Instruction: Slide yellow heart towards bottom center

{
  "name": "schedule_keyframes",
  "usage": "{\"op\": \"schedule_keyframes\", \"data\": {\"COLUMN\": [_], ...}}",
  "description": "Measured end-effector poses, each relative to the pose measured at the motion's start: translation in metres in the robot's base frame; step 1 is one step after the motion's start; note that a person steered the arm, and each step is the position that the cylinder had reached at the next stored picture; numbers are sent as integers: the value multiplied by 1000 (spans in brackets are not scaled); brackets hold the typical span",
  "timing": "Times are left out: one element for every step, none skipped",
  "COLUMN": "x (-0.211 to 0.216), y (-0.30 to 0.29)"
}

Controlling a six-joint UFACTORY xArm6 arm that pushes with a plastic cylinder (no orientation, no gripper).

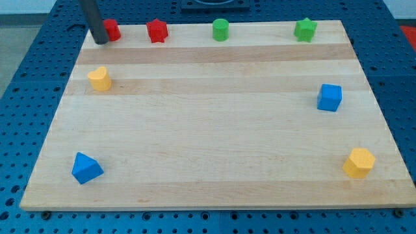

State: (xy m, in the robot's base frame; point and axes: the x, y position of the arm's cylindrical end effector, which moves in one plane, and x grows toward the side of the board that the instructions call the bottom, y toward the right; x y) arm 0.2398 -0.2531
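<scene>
Where the worktop (214, 130) meets its far edge, four blocks stand in a row: a red block (112, 29) of unclear shape near the far-left corner, a red star (156, 30) beside it, a green cylinder (221, 30) near the middle of that edge, and a green star (305, 29) towards the far-right corner.

The rod descends at the far-left corner; the tip (101, 41) sits just beside the red block, on its left, partly covering it. There is no claw on this arm, so no opening or hold can be told.

Task item: the yellow heart (99, 78) lies near the left edge, below the tip and apart from it.

Right edge: a blue cube (330, 97) about midway down; a yellow hexagonal block (359, 162) near the near-right corner.

Near-left corner: a blue triangular block (86, 168).

Open room: the whole centre of the worktop and the middle of the near edge carry nothing; every block stands close to an edge.

Count: red, two; green, two; yellow, two; blue, two; eight blocks in all. Around the worktop, a blue perforated base (32, 78).
</scene>
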Motion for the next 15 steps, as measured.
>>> {"op": "schedule_keyframes", "data": {"x": [7, 29, 53, 78, 106, 130, 156, 182, 206, 228, 248, 267, 285, 288, 250], "y": [-9, -13, -12, -12, -1, 17, 26, 39, 58, 72, 83, 89, 91, 62, 54]}}
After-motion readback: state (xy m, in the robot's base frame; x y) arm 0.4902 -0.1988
